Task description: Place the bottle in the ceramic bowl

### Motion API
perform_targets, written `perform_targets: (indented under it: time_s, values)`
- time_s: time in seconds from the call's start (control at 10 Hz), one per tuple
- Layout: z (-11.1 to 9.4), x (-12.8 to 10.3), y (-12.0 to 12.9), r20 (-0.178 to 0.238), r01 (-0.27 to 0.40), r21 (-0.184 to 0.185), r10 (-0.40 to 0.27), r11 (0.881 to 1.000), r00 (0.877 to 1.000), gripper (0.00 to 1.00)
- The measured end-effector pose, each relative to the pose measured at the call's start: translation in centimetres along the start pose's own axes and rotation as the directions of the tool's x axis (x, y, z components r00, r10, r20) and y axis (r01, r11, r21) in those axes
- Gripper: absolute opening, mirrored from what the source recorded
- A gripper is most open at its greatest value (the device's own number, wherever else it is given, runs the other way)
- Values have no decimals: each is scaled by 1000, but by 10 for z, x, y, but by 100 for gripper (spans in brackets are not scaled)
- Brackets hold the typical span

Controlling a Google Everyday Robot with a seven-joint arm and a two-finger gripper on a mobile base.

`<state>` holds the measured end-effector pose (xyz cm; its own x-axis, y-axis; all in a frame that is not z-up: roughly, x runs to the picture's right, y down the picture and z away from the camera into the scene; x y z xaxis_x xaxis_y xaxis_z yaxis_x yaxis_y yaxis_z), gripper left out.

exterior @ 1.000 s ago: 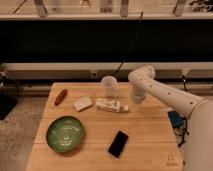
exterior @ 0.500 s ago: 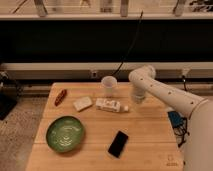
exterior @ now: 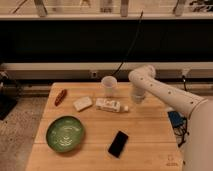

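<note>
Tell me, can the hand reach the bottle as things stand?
Probably yes. The hand hangs just right of the bottle, at its cap end, with nothing between them; the white cup stands behind the bottle.

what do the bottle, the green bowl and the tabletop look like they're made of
The bottle looks like white plastic, matte, with a printed label. The green bowl is probably glazed ceramic: its inside shows pale swirls and a slight sheen. The tabletop looks like light wood, tan and matte. The gripper hangs beside the bottle's cap end, above the tabletop.
</note>
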<state>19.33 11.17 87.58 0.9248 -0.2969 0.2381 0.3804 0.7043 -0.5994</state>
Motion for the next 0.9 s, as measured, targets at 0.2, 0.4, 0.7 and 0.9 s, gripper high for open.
perform_targets:
  time_s: [0.2, 0.4, 0.7, 0.9]
  values:
    - [0, 0, 1, 2, -9, -1, 9, 1000, 1000, 31]
    - [-1, 0, 1, 5, -18, -1, 18, 1000, 1000, 27]
    - [-2, -1, 0, 9, -29, -4, 29, 1000, 1000, 37]
    - [-2, -1, 1, 12, -41, -6, 41, 999, 999, 38]
